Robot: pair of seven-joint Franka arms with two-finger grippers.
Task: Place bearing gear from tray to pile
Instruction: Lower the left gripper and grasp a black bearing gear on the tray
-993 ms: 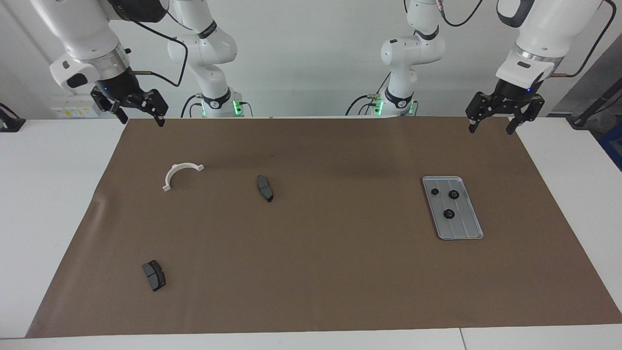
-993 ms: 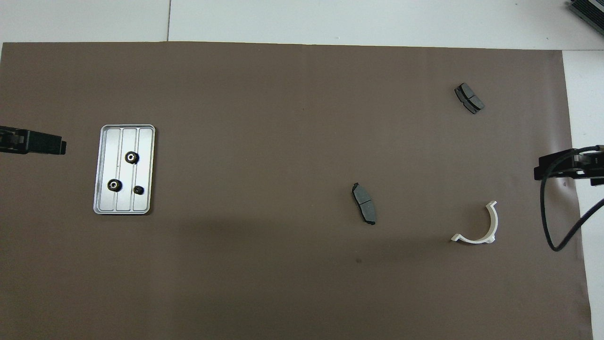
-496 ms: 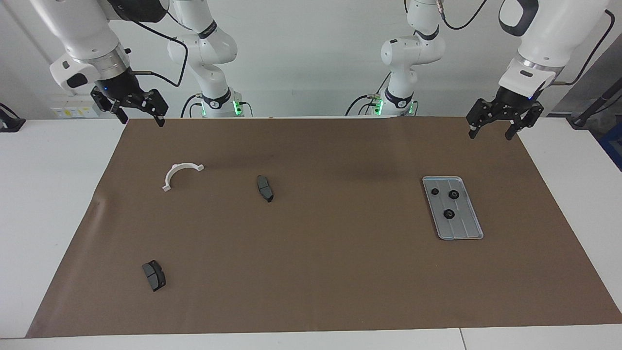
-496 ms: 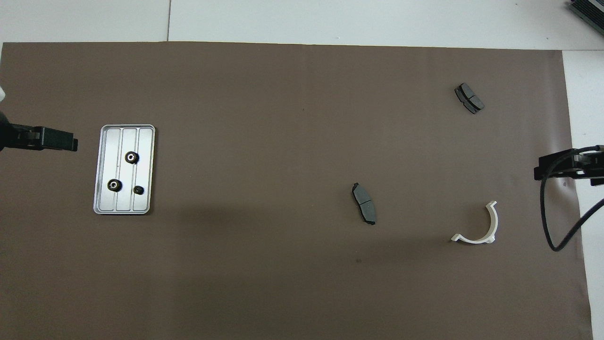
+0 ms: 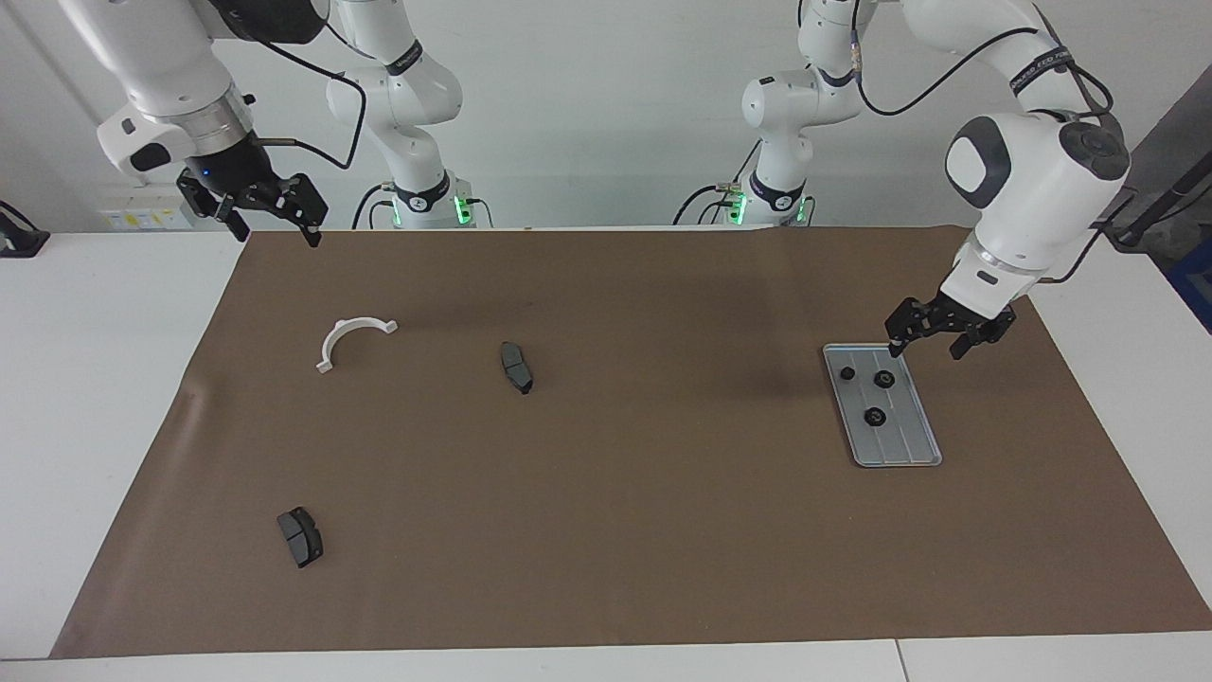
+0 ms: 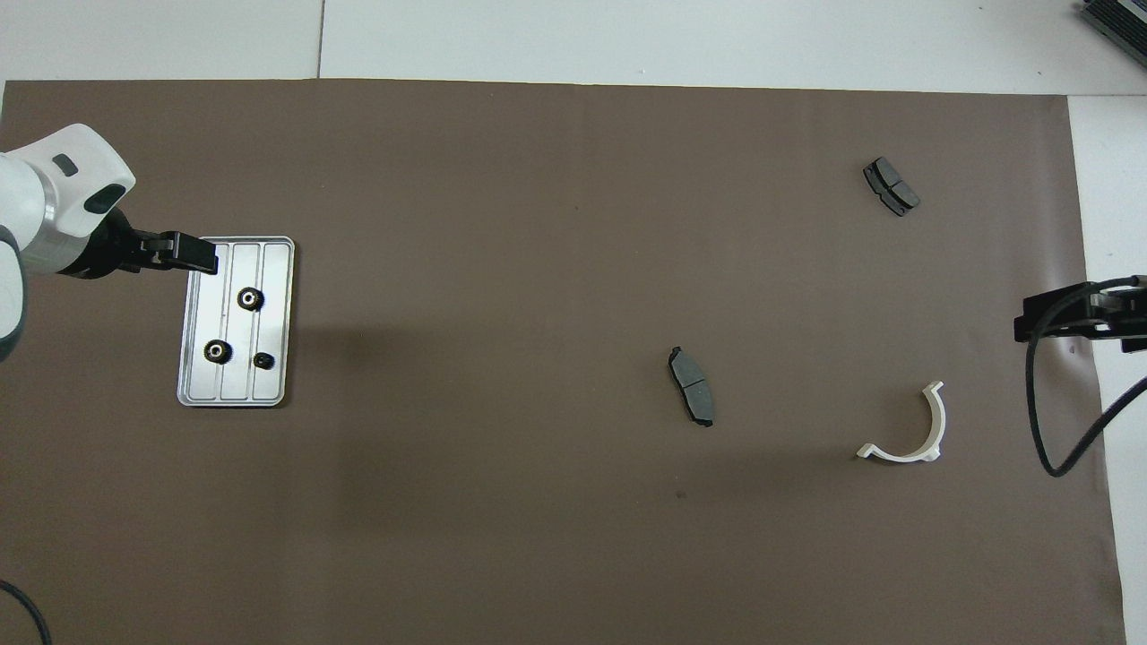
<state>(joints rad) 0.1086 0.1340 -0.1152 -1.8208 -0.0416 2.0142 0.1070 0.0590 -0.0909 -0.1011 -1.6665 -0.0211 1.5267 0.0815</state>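
The silver ridged tray (image 5: 906, 442) lies toward the left arm's end of the brown mat and also shows in the overhead view (image 6: 235, 387). Three black gears sit in it: two larger ones with pale centres (image 5: 884, 380) (image 5: 874, 417) and one small (image 5: 848, 373); overhead they show likewise (image 6: 216, 351) (image 6: 250, 298) (image 6: 263, 360). My left gripper (image 5: 926, 348) (image 6: 199, 258) is open and empty, raised over the tray's edge. The pile is a white half-ring bracket (image 5: 339, 333) (image 6: 939, 425) and two dark brake pads (image 5: 517, 367) (image 5: 300, 536). My right gripper (image 5: 275, 227) (image 6: 1030, 327) waits open, raised over the mat's edge.
The brown mat (image 5: 663, 530) covers most of the white table. The brake pads also show overhead (image 6: 691, 385) (image 6: 891, 185), well apart from each other. A black cable (image 6: 1039, 421) hangs from the right arm near the bracket.
My left arm has come down and swung in from the mat's corner until its gripper hangs over the tray's edge. The right arm, the tray and the parts have not moved.
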